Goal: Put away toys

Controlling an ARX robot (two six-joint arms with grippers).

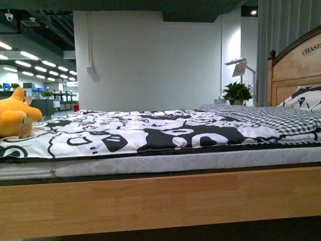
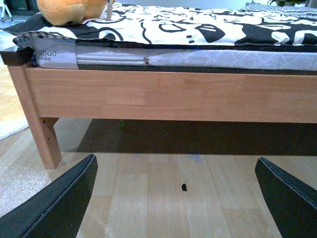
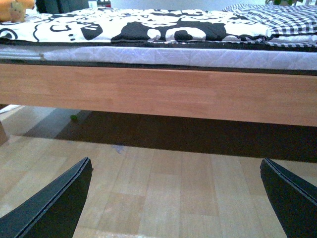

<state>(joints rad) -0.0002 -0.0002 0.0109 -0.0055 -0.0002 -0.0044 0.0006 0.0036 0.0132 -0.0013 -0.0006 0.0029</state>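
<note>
- The orange-yellow plush toy lay on the bed at the far left edge of the front view, close to the foot-end corner of the mattress.
- A small paper tag hung at the toy's near side, touching the bedding.
- The toy rested on a black-and-white cartoon-print cover that spanned most of the bed.
- A black-and-white checked blanket lay over the cover toward the wooden headboard, well apart from the toy.
- The wooden side rail ran below the mattress; a bed leg stood under the corner beneath the toy.
- The left gripper was low, above the wood-pattern floor and facing the side rail. Its fingers were spread wide with nothing between them.
- The right gripper was at similar height, facing the rail further toward the headboard. Its fingers were likewise spread wide and held nothing.
- Both grippers were below mattress level and well apart from the toy.
- A potted plant and a lamp stood beyond the bed near the headboard.
</note>
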